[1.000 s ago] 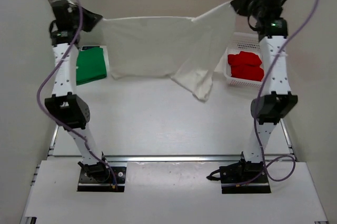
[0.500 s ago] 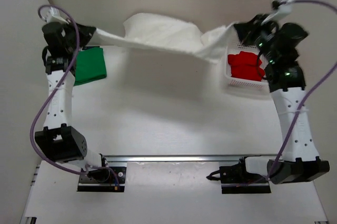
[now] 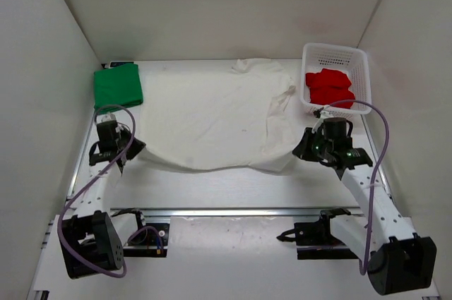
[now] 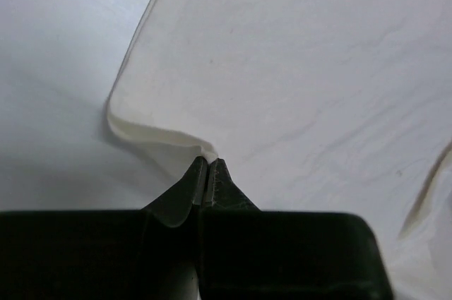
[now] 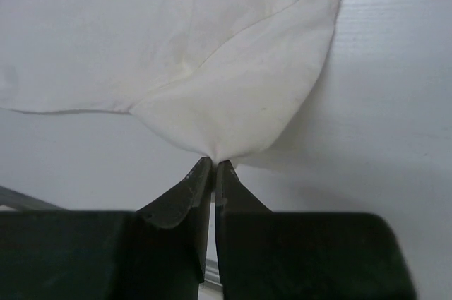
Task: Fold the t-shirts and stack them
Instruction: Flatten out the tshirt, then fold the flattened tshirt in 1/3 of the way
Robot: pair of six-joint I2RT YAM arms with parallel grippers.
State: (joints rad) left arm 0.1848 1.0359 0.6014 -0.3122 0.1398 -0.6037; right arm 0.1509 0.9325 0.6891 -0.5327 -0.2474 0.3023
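Left gripper [image 4: 208,167] and right gripper [image 5: 214,164] each pinch a near corner of the off-white t-shirt [image 3: 205,113]. That pulls its near edge taut, likely to lay it flat for folding.

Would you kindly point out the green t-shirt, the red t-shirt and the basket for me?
green t-shirt [image 3: 118,88], top external view, middle of the folded square
red t-shirt [image 3: 329,88], top external view, middle of the bundle
basket [image 3: 336,53], top external view, far mesh wall
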